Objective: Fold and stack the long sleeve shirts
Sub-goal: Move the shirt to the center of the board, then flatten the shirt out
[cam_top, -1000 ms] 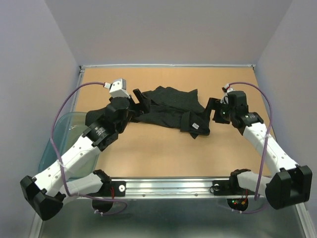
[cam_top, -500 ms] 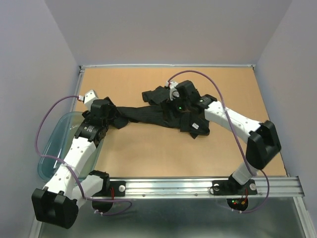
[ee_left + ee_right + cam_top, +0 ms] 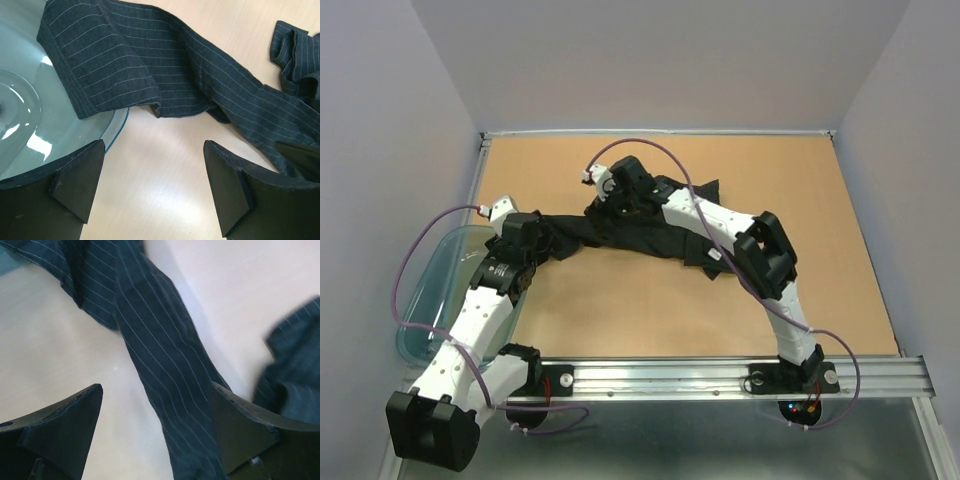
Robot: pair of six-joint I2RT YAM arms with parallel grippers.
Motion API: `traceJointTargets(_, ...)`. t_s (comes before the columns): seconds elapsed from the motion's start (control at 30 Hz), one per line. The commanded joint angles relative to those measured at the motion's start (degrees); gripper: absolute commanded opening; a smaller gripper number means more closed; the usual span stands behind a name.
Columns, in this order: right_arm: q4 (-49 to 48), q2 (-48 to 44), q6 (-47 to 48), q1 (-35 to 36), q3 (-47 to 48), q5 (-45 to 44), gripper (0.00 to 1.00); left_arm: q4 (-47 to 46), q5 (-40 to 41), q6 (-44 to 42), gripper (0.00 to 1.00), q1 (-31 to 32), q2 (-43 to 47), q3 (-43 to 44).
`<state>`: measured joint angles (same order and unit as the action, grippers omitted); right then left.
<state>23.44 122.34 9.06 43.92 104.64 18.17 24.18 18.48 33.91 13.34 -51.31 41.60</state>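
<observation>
The black pinstriped long sleeve shirt (image 3: 665, 235) lies crumpled mid-table. One sleeve (image 3: 582, 228) stretches left, and its cuff (image 3: 100, 60) drapes over the rim of the tub (image 3: 20, 100). My left gripper (image 3: 552, 240) hovers open just short of that cuff, with bare table between its fingers (image 3: 75, 185). My right gripper (image 3: 610, 212) has reached across the shirt. It stands open above the same sleeve (image 3: 165, 380), which runs between its fingers (image 3: 245, 435) without being pinched.
The translucent blue-grey tub (image 3: 430, 290) sits at the table's left edge, beside my left arm. A raised rail (image 3: 660, 132) bounds the back of the wooden table (image 3: 650, 310), and a metal rail runs along the front.
My right arm swung from the shirt's right side across to its left sleeve. My left arm drew back left, and the sleeve now lies stretched out toward the tub.
</observation>
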Motion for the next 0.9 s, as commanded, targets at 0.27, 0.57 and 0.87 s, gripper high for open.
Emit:
traceJointTargets(0.27,-4.02,15.02,2.81,5.56,15.33,-3.93,0.88,-0.72,-0.64,0.01,0.92,-1.74,2.18,-2.67)
traceJointTargets(0.57,-5.42,11.71,4.03,5.47,15.69,-11.84,0.01,-1.60,-0.90,0.01,0.92,-2.18,3.58,-3.55)
traceJointTargets(0.87,-5.51,-2.89,6.85,4.33,17.17,-23.43,0.01,-2.47,-1.25,0.01,0.92,-2.53,3.76,-3.02)
